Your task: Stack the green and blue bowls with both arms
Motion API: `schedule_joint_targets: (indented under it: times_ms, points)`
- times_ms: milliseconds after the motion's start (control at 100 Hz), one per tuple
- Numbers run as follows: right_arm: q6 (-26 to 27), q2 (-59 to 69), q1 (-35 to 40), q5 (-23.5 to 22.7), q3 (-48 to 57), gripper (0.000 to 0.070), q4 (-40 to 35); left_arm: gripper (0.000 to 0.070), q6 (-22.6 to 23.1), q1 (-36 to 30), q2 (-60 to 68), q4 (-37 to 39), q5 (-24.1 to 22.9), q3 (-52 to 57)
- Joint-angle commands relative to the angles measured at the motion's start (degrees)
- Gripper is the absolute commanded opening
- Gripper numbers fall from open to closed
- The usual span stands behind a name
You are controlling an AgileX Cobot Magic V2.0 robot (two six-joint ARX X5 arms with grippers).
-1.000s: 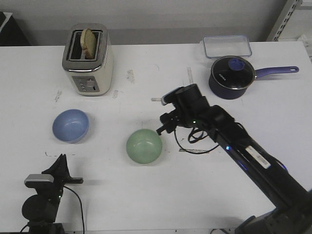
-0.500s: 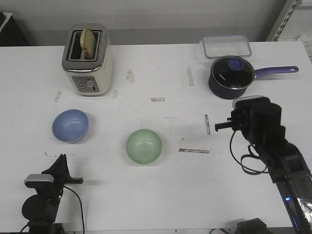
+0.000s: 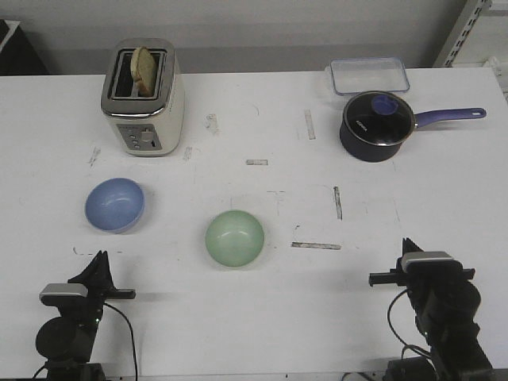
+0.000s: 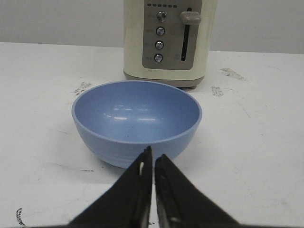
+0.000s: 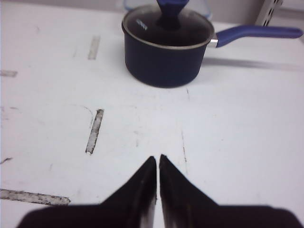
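While both my arms sit folded at the near edge of the desk [image 3: 262, 111], the toaster [image 3: 143, 95] stands far left and the saucepan [image 3: 378, 125] far right. Blue bowl [image 3: 115, 204] rests left, green bowl [image 3: 235, 237] near centre, well apart, both upright. My left claw [image 4: 153, 159] is closed on nothing just before the blue bowl; my right claw [image 5: 157, 164] is closed, empty.

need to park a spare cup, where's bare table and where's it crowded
Bare table lies between the toaster and saucepan, and right of the green bowl. It is tighter by the blue bowl and near the lidded container.
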Motion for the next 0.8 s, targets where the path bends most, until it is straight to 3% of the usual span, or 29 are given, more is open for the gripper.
schedule_joint_targets:
  times_ms: [0,190,290,470,600,790]
  points:
    - [0.2,-3.2,0.0,0.0,-0.8,0.0,1.1,0.0001,-0.2,0.2,-0.1,0.8,0.0,-1.2]
    - [0.2,-8.0,0.0,0.0,-2.3,0.0,1.2,0.0001,-5.2,0.2,-0.1,6.7,-2.4,1.3]
    - [0.2,-8.1,0.0,0.0,-2.3,0.0,1.4,0.0001,-4.8,0.2,1.1,9.5,-3.1,6.7]
    - [0.2,-8.1,0.0,0.0,-2.3,0.0,1.4,0.0001,-2.5,0.3,13.2,7.7,-4.2,23.8]
    - [0.2,-8.0,0.1,0.0,-2.3,0.0,1.4,0.0001,-1.6,0.9,26.9,-0.4,-4.2,40.6]
    - [0.2,-6.8,0.1,0.0,-2.8,0.0,1.9,0.0001,4.0,5.1,45.9,-21.3,-4.2,63.6]
